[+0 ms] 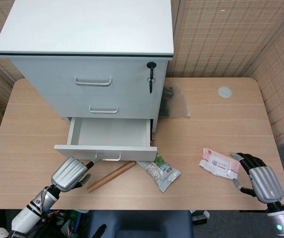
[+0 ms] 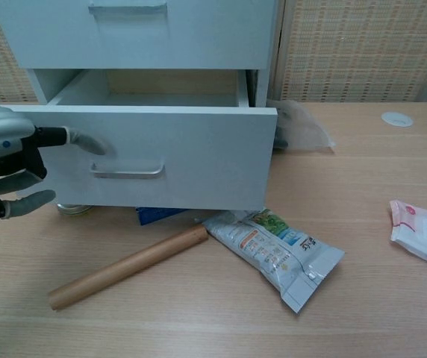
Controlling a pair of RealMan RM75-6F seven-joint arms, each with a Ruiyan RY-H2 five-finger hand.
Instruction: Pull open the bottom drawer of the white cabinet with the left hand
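The bottom drawer (image 2: 161, 156) looked well out. The left hand (image 2: 8, 160) had fingers spread, holding nothing, just beside the handle (image 2: 126, 171). I'd have backed off straight to avoid bumping it.
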